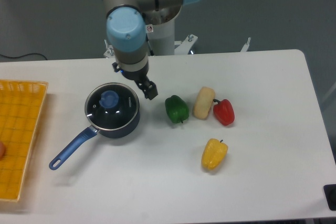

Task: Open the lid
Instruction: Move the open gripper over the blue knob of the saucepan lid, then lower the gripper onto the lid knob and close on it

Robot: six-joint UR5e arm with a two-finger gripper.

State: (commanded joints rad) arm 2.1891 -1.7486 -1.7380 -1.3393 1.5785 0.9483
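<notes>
The lid point(112, 104), round dark glass with a metal rim and a light-blue knob point(109, 98), rests on the blue saucepan point(121, 124) at the table's left-centre. The pan's long blue handle point(71, 150) points to the lower left. My gripper point(150, 91) hangs just right of the lid's rim, above the table and apart from the knob. Its fingers are wide open with nothing held, but they are small and dark.
A green pepper point(177, 109), a beige block point(203, 103) and a red pepper point(223, 112) stand in a row right of the pan. A yellow pepper point(214, 153) lies nearer the front. An orange basket point(18, 129) sits at the left edge.
</notes>
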